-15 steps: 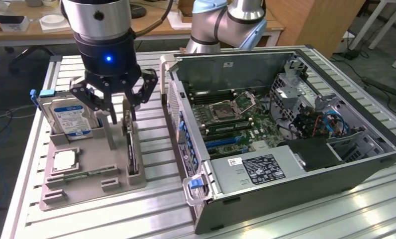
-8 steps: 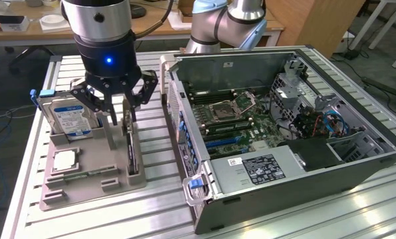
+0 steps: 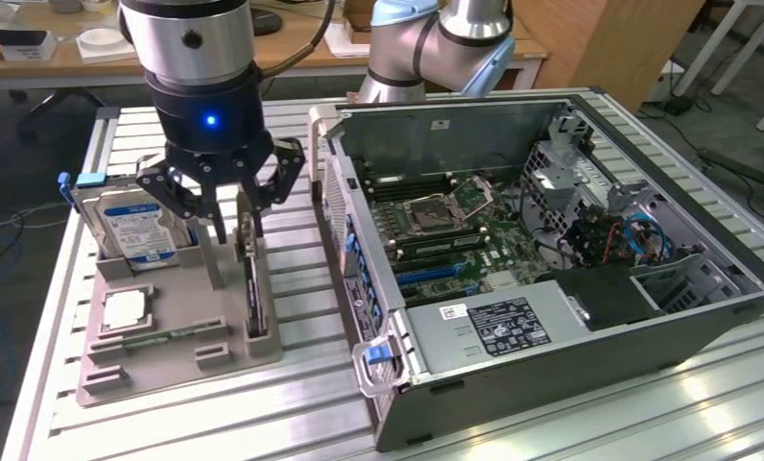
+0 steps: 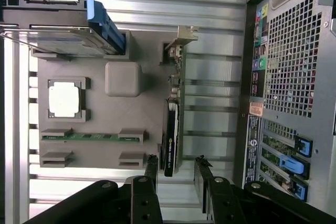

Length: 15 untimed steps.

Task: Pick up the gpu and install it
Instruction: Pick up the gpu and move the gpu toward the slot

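One slatted metal table (image 3: pixel 612 418), wooden desk (image 3: pixel 49 67) behind; end effector (image 4: pixel 176 160) open above the gpu (image 4: pixel 172 129).

Glossy black gpu (image 4: pixel 170 142); matt grey plastic tray (image 4: pixel 105 116); ribbed metal table (image 4: pixel 131 14).

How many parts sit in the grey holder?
4: hard drive upright at one end, CPU beside it, memory stick past the CPU, gpu on edge along the case side.

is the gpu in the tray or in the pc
In the grey tray: the gpu stands on edge in its slot, beside the case, not inside it.
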Motion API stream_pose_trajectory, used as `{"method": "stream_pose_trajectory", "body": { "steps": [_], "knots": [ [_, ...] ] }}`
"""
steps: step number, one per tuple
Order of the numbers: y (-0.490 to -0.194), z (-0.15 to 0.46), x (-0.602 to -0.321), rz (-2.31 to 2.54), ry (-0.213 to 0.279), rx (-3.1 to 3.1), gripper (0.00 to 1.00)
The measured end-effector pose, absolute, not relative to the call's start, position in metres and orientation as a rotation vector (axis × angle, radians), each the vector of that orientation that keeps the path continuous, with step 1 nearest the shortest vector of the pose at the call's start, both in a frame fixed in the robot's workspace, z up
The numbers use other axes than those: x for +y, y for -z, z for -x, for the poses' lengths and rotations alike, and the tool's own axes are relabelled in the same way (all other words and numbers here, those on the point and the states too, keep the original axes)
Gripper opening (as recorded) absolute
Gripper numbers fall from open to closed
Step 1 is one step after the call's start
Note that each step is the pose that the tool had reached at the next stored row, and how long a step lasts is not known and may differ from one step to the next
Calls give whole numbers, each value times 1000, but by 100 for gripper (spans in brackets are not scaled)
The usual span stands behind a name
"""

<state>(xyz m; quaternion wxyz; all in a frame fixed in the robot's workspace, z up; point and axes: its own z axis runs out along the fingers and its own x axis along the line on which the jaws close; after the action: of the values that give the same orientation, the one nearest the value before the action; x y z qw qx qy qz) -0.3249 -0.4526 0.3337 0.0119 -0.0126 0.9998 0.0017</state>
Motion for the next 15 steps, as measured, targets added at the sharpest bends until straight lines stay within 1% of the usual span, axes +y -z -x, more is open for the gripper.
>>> {"method": "stream_pose_trajectory", "body": {
  "steps": [15],
  "knots": [
    [-327,325,-453,-43,2,3117,41]
  ]
}}
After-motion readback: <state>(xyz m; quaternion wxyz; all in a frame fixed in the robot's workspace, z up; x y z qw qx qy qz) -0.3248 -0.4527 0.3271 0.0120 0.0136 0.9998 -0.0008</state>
